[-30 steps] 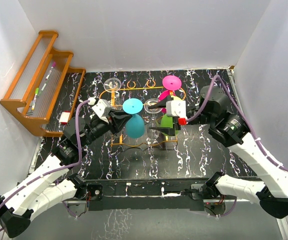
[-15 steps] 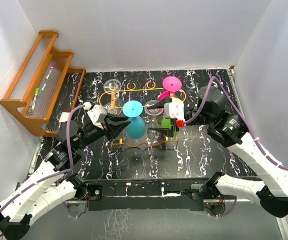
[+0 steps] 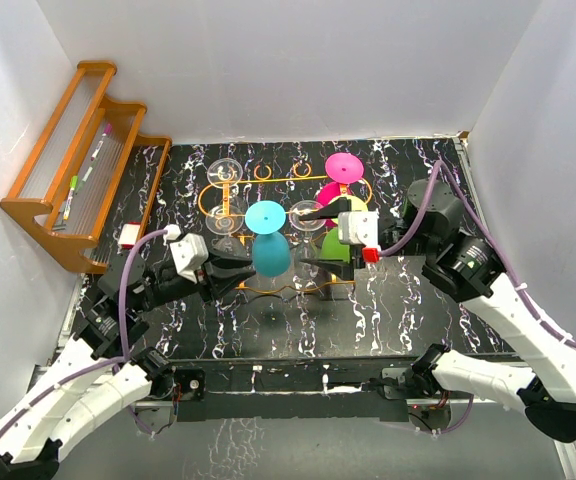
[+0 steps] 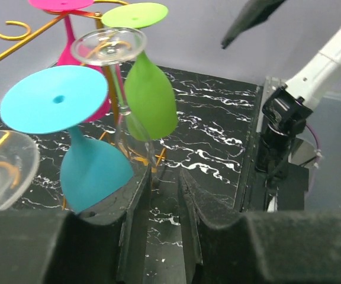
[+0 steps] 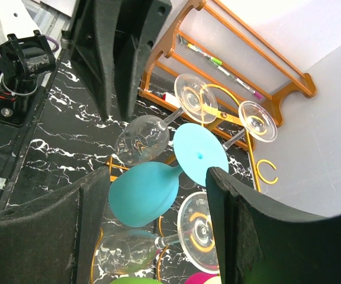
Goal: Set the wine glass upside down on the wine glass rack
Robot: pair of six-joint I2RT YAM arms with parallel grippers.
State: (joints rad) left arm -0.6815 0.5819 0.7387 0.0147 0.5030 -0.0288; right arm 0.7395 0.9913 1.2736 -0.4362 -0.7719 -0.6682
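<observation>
Bright, even overhead light; white walls (image 3: 268, 60) wash pale. The glossy black table (image 3: 408, 300) shows soft sheen. Wrist views blur their own near fingers (image 4: 136, 231); edges bend slightly.

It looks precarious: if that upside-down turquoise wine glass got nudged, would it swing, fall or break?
The turquoise wine glass hangs by its wide foot on the thin wire wine glass rack, so it would probably swing rather than drop. Its opaque, matte look suggests plastic: likely light, not fragile.
</observation>
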